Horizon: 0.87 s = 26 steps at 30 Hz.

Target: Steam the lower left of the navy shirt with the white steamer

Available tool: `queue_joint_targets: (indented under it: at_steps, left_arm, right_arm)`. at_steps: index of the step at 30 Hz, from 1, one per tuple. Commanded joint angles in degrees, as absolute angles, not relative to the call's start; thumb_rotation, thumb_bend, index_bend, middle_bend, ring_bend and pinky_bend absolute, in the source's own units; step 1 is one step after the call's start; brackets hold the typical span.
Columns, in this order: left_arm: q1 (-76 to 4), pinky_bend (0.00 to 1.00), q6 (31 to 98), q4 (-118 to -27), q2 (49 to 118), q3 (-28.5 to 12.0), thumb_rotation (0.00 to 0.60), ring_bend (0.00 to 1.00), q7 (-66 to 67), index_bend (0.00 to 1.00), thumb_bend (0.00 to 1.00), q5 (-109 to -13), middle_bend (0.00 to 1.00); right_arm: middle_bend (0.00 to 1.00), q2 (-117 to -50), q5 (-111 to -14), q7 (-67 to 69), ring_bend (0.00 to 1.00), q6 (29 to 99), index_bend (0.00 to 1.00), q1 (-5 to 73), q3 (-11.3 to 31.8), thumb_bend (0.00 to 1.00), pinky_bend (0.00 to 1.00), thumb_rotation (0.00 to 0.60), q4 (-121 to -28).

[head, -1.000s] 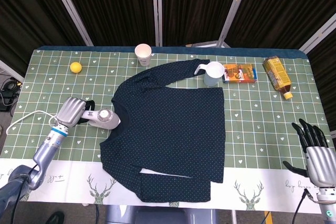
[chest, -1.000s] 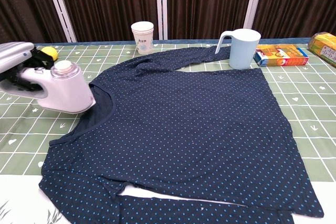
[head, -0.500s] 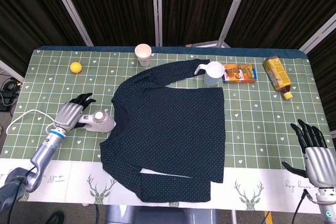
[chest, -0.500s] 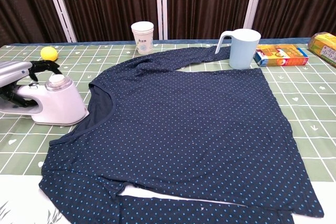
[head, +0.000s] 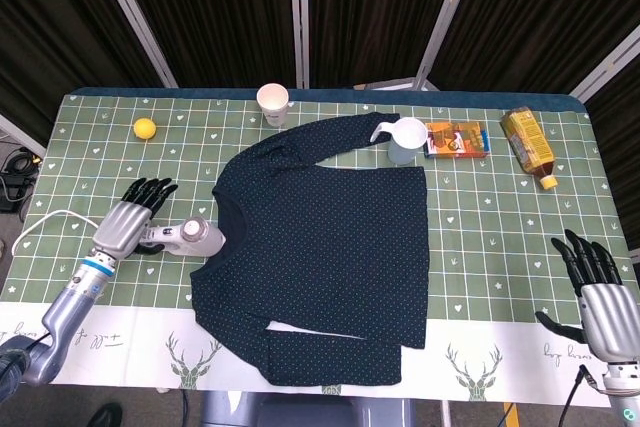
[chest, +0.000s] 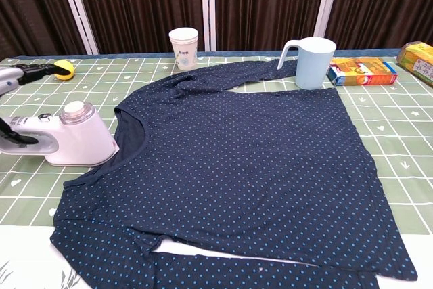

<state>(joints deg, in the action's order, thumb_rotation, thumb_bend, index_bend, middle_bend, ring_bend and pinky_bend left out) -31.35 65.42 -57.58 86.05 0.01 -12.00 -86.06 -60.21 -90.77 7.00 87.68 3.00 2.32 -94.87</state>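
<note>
My left robot hand [head: 127, 223]: at nine o'clock of the counter, fingers spread and straight, holding nothing; it sits over the handle end of the white steamer without gripping it. In the chest view only dark fingers [chest: 30, 71] and part of the silver hand show at the left edge.
My right robot hand [head: 598, 299]: at four o'clock, off the counter's near right corner, fingers splayed, palm bare.
White steamer [head: 191, 238]: standing on the counter just at nine o'clock of the navy shirt, its head touching the shirt's edge at the neckline; its handle points toward my left robot hand.
Navy shirt [head: 325, 247]: dotted, spread flat across the middle of the counter, one sleeve reaching to one o'clock, the other folded along the near hem at six o'clock.
Counter [head: 500, 237]: covered with a green checked cloth.
Paper cup [head: 272, 102]: at twelve o'clock, just beyond the shirt's shoulder.
Pale blue mug [head: 405, 139]: at one o'clock, at the sleeve's end.
Orange box [head: 456, 139]: just right of the mug.
Yellow bottle [head: 528, 145]: at two o'clock, lying down.
Yellow ball [head: 145, 128]: at ten o'clock, well apart from the steamer.
</note>
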Motion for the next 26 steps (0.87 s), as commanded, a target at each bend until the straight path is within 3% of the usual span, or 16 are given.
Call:
queue_joint_targets:
  at_steps: [1,9,14,21,26]
  left_arm:
    - [-29.2,0.0,68.1,-62.4,82.5,0.1,0.6,0.0,-9.6,0.0,0.0,-85.8,0.0]
    - [-22.8,0.0,75.5,-77.7,73.3,-0.4,0.6,0.0,0.2,0.0,0.0,-82.5,0.0]
    - [-16.5,0.0,85.2,-89.5,69.0,-0.6,0.6,0.0,10.6,0.0,0.0,-80.8,0.0]
    - [-11.0,0.0,91.8,-96.6,65.6,1.6,0.6,0.0,12.7,0.0,0.0,-83.9,0.0]
    - [-9.0,0.0,93.0,-99.3,64.3,2.7,0.6,0.0,13.2,0.0,0.0,-84.7,0.0]
  right_arm:
    - [0.0,-60.0,-91.3,7.4,0.0,88.1,0.0,2.8,2.1,0.0,0.0,0.6,-95.0]
    - [0.0,-59.7,-92.1,8.0,0.0,89.2,0.0,2.4,2.0,0.0,0.0,0.6,-95.1]
    - [0.0,-60.2,-91.7,6.9,0.0,88.9,0.0,2.5,2.1,0.0,0.0,0.6,-94.5]
    - [0.0,-60.1,-91.7,7.3,0.0,89.4,0.0,2.3,2.2,0.0,0.0,0.6,-94.3]
    - [0.0,-59.9,-91.8,7.4,0.0,90.1,0.0,2.1,2.3,0.0,0.0,0.6,-94.4]
